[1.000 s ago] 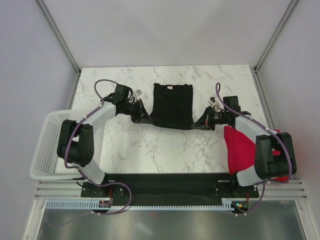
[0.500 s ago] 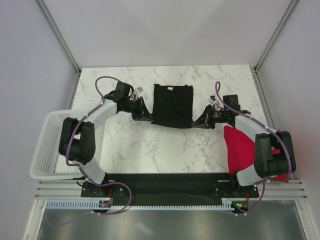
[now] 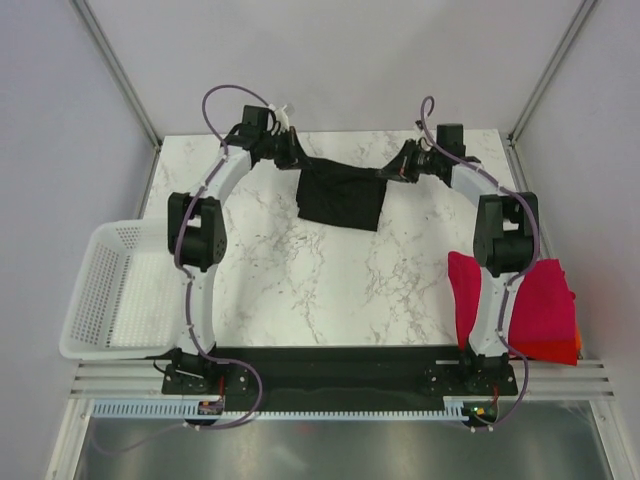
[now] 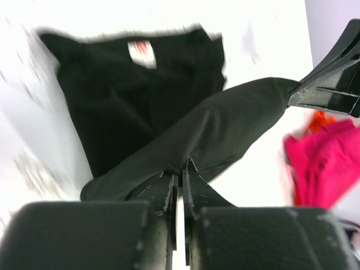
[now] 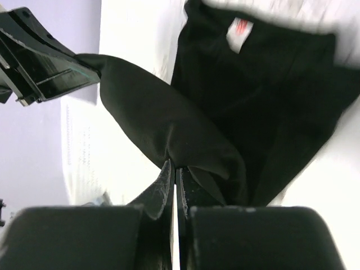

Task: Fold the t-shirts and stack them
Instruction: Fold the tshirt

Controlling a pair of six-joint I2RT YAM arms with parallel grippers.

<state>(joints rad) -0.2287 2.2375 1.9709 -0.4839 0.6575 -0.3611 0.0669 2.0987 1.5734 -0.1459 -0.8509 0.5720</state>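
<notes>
1. Black t-shirt (image 3: 340,198) sits at far side of bench (image 3: 300,300), one edge lifted and stretched taut above it.
2. Left pincer (image 3: 298,161) and right pincer (image 3: 387,172) each clenched on that edge.
3. Risk: thin pinch slips, or uneven release skews the fold.

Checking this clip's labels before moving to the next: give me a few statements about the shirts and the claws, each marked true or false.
1. The left claw and the right claw are each shut on the black t-shirt. True.
2. The black t-shirt lies close to the arms' bases. False: it is at the far side of the table, stretched between the claws.
3. A folded magenta-red shirt lies at the table's near right corner. True.
4. The right claw grips the magenta-red shirt. False: it grips the black t-shirt.
</notes>
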